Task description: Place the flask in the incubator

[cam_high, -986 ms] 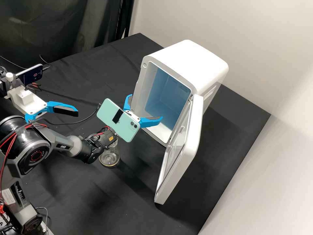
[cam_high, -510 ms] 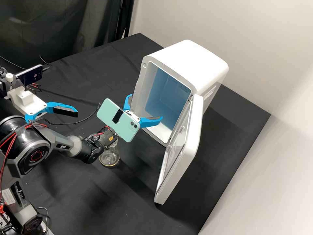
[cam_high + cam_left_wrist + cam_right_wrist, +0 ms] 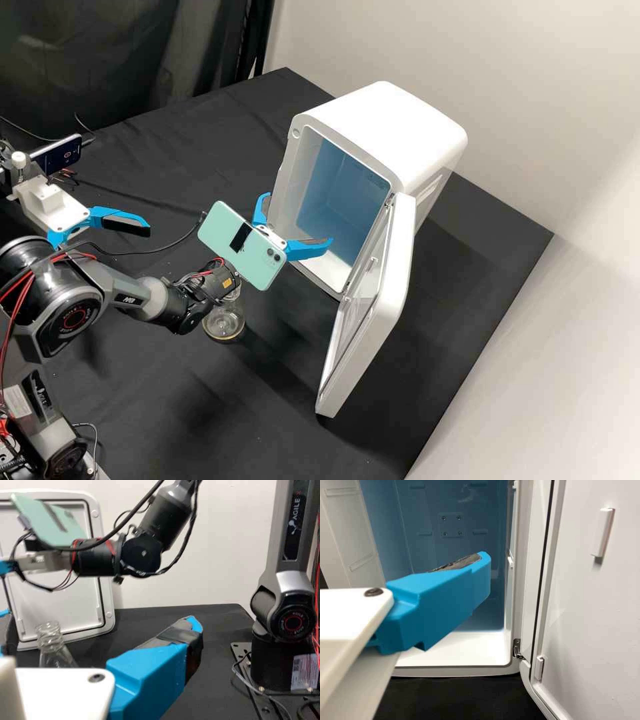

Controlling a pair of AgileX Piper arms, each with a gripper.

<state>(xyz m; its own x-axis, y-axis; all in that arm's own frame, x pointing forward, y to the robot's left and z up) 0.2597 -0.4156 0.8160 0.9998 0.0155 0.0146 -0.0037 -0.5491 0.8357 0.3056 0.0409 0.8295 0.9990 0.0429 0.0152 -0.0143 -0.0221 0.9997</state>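
At the left side of the black bench (image 3: 173, 140), the left gripper (image 3: 100, 235) hung above the surface with its two blue fingers spread wide and nothing between them. A dark phone (image 3: 59, 153) sat mounted behind it.

The flask (image 3: 223, 324), a clear glass vessel with an open neck, stood upright on the bench, well apart from the left gripper. It lay directly below the wrist of the right arm and behind that arm's fingers, touching neither gripper. In the left wrist view the flask (image 3: 50, 641) stood in front of the white incubator, beyond the left finger (image 3: 165, 655).

A mint-green phone (image 3: 243, 245) was fixed on the right wrist. Ahead of it, the right gripper (image 3: 297, 220) was held at the lower front edge of the incubator opening, fingers wide apart and empty. The right wrist view showed one blue finger (image 3: 437, 597) pointing at the pale blue chamber.

The incubator (image 3: 393, 127) stood upright at the right of the bench. Its door (image 3: 373, 293) was swung fully open on the right side.
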